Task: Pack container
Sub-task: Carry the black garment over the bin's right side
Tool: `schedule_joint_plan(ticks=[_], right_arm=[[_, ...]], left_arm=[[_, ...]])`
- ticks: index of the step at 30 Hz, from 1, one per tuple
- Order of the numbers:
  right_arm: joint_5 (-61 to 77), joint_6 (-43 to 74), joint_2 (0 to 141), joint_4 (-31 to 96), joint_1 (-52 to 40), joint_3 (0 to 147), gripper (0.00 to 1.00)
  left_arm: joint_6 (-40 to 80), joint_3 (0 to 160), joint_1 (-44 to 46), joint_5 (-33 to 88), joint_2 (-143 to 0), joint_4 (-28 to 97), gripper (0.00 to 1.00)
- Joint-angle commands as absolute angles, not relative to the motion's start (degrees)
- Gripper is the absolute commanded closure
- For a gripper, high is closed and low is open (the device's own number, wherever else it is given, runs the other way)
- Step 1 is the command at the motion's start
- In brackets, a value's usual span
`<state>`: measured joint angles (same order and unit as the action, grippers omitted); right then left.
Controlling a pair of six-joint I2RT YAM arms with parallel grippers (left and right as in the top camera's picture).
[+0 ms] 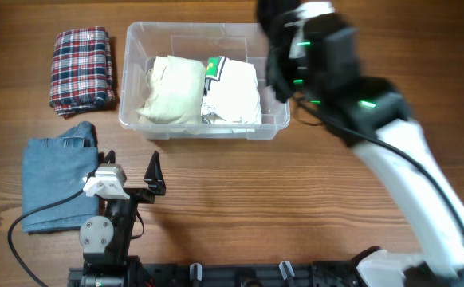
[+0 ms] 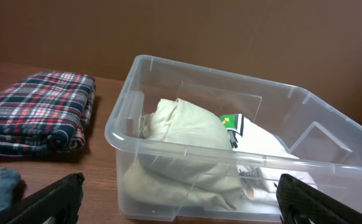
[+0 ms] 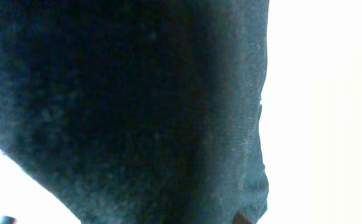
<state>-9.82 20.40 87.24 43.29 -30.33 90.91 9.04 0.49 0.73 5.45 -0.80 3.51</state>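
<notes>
Overhead, the container (image 1: 128, 80) sits by the far edge of the wooden worktop (image 1: 296, 207), about midway along it, with its long side parallel to that edge; inside it, a folded cream garment (image 1: 172, 88) fills the left half and a folded white garment (image 1: 233, 96) fills the right half, the two touching; a small green tag (image 1: 213, 68) shows on the white one near the far wall. A folded plaid garment (image 1: 80, 65) lies in the far left corner of the worktop, just beside the container but apart from it; a folded denim garment (image 1: 57, 179) lies along the left edge, nearer the front. The left gripper (image 1: 130, 163) rests low near the front left, just right of the denim, its two fingers spread wide with nothing between them; its wrist view looks across at the container's near wall, the plaid to the left. The right arm (image 1: 391, 151) reaches from the front right corner to the container's far right corner; the right gripper (image 1: 278, 56) hangs there above the rim; dark fabric (image 3: 125, 106) fills the right wrist view, hiding the fingers, which are nearly closed on it.
</notes>
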Motion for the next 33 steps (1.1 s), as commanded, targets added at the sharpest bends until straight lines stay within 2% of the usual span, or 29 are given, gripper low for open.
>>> schedule_joint_plan(ticks=[1, 9, 12, 26, 28, 31, 33], right_arm=[[-18.41, 24.14, 94.98, 39.81, -33.89, 91.70, 0.85], [-19.77, 31.29, 107.18, 34.09, -34.92, 91.70, 0.85], [-20.25, 31.97, 109.43, 33.67, -34.92, 91.70, 0.82], [-21.85, 34.70, 115.66, 35.48, -34.87, 91.59, 0.80], [-21.82, 34.70, 115.90, 35.62, -34.87, 91.59, 0.74], [-21.85, 34.68, 115.92, 35.59, -34.87, 91.59, 0.73], [-21.82, 34.70, 115.92, 35.57, -34.87, 91.59, 0.64]], left_arm=[[7.90, 0.32, 0.58, 6.31, -0.38, 3.90, 0.00], [7.90, 0.32, 0.58, 6.31, -0.38, 3.90, 0.00], [7.90, 0.32, 0.58, 6.33, -0.38, 3.90, 0.00], [7.90, 0.32, 0.58, 6.31, -0.38, 3.90, 0.00], [7.90, 0.32, 0.58, 6.33, -0.38, 3.90, 0.00], [7.90, 0.32, 0.58, 6.31, -0.38, 3.90, 0.00], [7.90, 0.32, 0.58, 6.33, -0.38, 3.90, 0.00]])
